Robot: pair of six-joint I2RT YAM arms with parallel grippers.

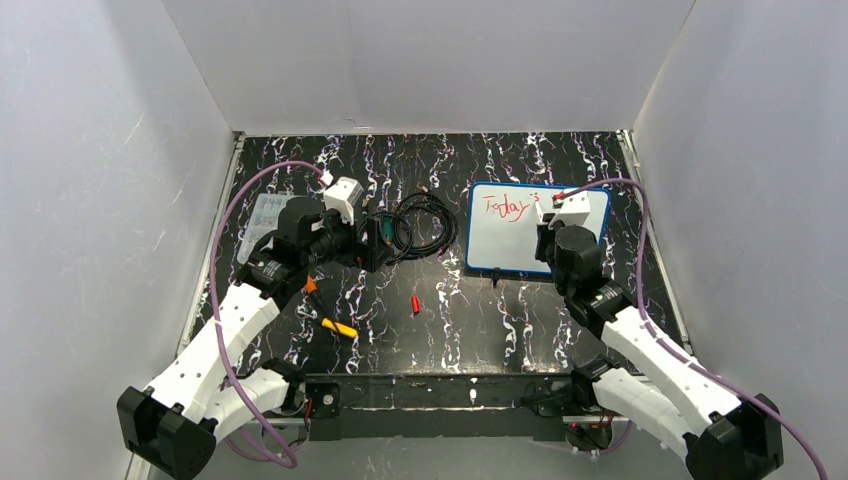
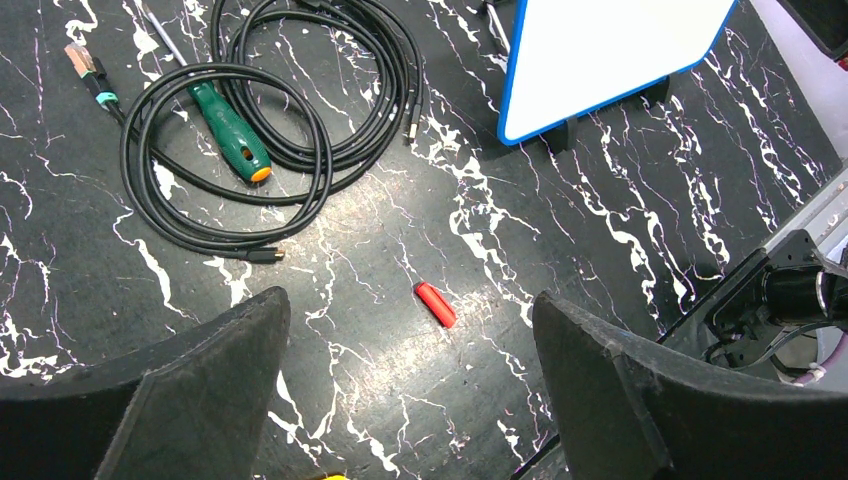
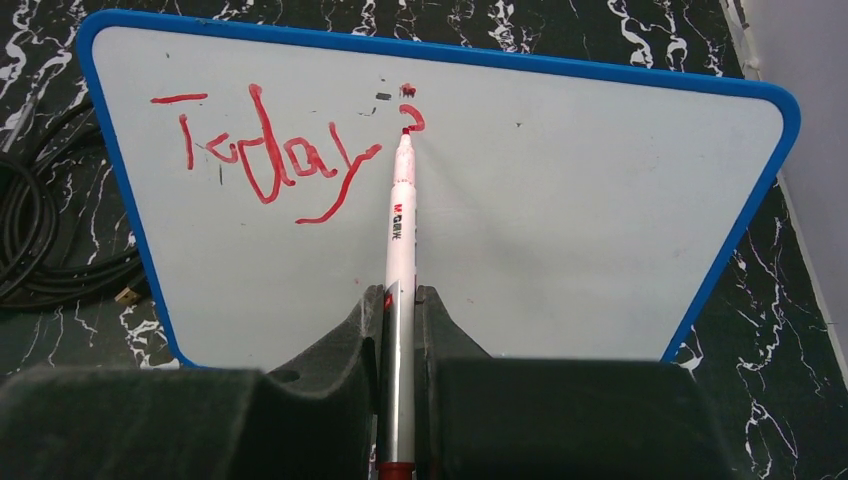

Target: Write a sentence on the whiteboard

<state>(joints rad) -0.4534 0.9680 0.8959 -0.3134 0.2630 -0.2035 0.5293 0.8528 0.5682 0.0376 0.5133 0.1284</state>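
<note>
At the far right corner of the table (image 1: pixel 450 335), the whiteboard (image 1: pixel 520 248) faces the right gripper (image 3: pixel 400 300), clamped on a marker (image 3: pixel 402 215) so its tip meets the board just after "Today" (the sentence (image 3: pixel 262 165) is only begun); the left gripper (image 2: pixel 405 305), fingers (image 2: pixel 200 400) apart, hangs idle, out of the way.

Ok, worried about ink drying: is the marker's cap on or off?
Off: the marker has its bare red tip on the whiteboard; its likely red cap lies apart.
</note>
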